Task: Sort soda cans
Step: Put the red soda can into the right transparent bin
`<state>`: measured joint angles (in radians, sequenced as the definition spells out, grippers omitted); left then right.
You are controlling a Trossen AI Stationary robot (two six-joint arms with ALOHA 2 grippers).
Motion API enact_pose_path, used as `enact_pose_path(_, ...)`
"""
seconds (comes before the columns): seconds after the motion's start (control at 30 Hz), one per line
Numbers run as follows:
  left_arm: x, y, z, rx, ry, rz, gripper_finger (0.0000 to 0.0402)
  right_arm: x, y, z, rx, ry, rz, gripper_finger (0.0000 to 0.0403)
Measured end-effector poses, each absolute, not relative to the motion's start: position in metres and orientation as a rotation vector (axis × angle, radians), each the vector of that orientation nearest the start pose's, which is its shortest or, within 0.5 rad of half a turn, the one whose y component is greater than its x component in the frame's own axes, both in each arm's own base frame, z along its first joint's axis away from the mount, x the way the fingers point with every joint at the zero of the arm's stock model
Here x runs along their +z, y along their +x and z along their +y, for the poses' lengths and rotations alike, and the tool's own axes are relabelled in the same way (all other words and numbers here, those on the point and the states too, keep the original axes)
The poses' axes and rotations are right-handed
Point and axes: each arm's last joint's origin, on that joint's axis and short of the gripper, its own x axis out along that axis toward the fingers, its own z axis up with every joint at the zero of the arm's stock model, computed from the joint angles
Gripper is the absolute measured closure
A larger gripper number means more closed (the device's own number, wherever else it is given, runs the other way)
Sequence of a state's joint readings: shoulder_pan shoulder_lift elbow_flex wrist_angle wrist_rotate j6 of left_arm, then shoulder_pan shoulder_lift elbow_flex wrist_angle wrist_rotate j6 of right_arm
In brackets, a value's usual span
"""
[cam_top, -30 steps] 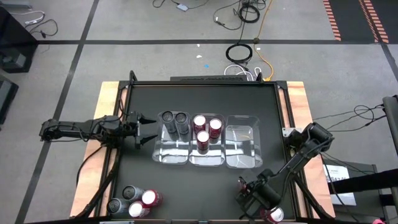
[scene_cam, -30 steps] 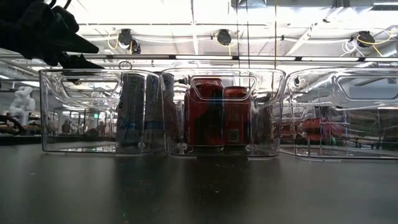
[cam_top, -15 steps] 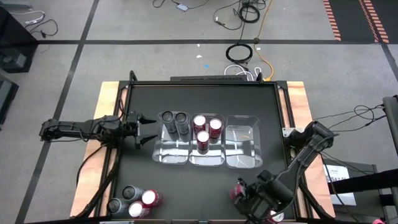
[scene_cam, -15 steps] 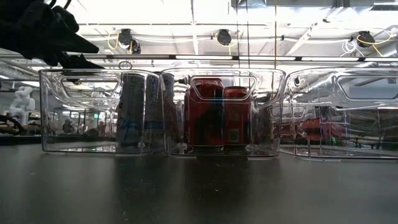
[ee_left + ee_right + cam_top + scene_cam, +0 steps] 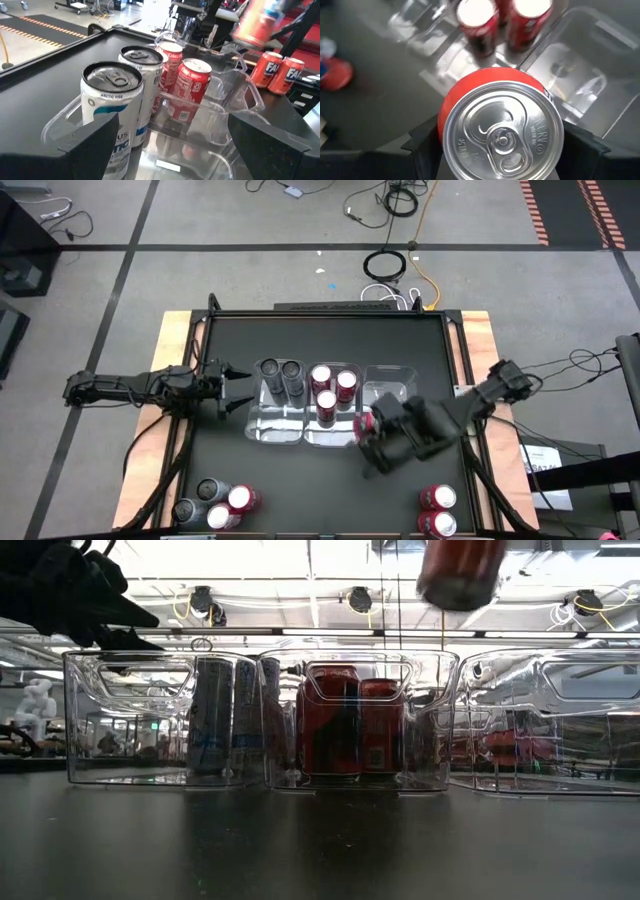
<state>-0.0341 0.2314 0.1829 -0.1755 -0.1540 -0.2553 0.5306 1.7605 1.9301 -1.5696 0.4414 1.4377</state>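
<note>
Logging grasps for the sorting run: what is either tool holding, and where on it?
The right tool grips a red soda can by its sides, upright. The left tool holds nothing.

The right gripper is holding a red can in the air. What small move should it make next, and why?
Probably carry the red can slightly right over the empty rightmost tray, then lower. The right gripper holds it at the middle tray's right edge, and three red cans already stand there.

Three clear trays [image 5: 388, 442] are seen side by side on the tabletop [image 5: 320, 345]. A red can [image 5: 364, 423] is held by the right hand [image 5: 370, 432] over the trays. The left hand [image 5: 240, 387] is positioned open beside the leftmost tray.
</note>
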Motion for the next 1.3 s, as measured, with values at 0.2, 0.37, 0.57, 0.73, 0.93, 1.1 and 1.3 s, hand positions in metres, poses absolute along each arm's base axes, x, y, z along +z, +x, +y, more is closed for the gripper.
enact_pose_path(0.2,0.191,0.105,0.001,0.147,-0.233,0.204,0.002,0.366,0.289,0.101,-0.821,0.564,1.033,0.0121)
enact_pose_path(0.37,0.191,0.105,0.001,0.147,-0.233,0.204,0.002,0.352,0.277,0.066,-0.891,0.587,1.12,0.012)
enact_pose_path(0.57,0.191,0.105,0.001,0.147,-0.233,0.204,0.002,0.316,0.245,0.037,-0.983,0.65,1.205,0.012)
enact_pose_path(0.73,0.191,0.105,0.001,0.147,-0.233,0.204,0.002,0.287,0.234,0.016,-0.946,0.793,1.125,0.0119)
enact_pose_path(0.93,0.191,0.105,0.001,0.147,-0.233,0.204,0.002,0.265,0.229,-0.009,-1.024,0.81,1.132,0.0119)
enact_pose_path(1.1,0.191,0.105,0.001,0.147,-0.233,0.204,0.002,0.254,0.23,-0.018,-1.031,0.81,1.184,0.0119)
enact_pose_path(1.3,0.191,0.105,0.001,0.147,-0.233,0.204,0.002,0.244,0.233,-0.023,-1.037,0.777,1.229,0.0104)
